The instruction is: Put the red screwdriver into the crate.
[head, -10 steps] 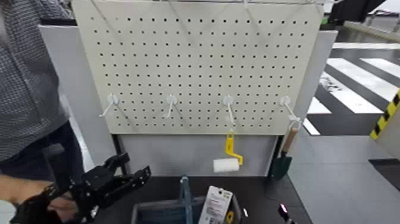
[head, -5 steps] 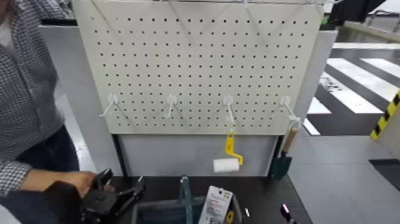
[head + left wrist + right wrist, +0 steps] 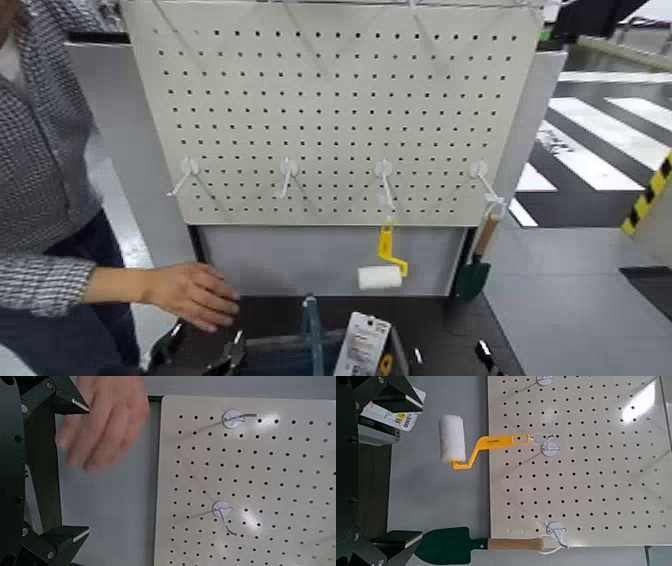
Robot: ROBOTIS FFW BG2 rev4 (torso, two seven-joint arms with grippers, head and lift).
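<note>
Though head-view only, 1 crate handle point(image 3: 314, 338)

"What's carrying everything down there?"

"A black counter point(image 3: 455, 335), flat and dark, at the bottom of the head view. Its far edge runs along the foot of an upright grey panel point(image 3: 270, 262)."

"And what sits on it?"

"The crate point(image 3: 401, 352), a low grey-blue bin with its blue handle point(image 3: 315, 335) standing upright across the middle."

"Where on the counter, exactly?"

"Around the middle from side to side, with dark surface showing to both its left and its right. The crate's near part is out of view."
</note>
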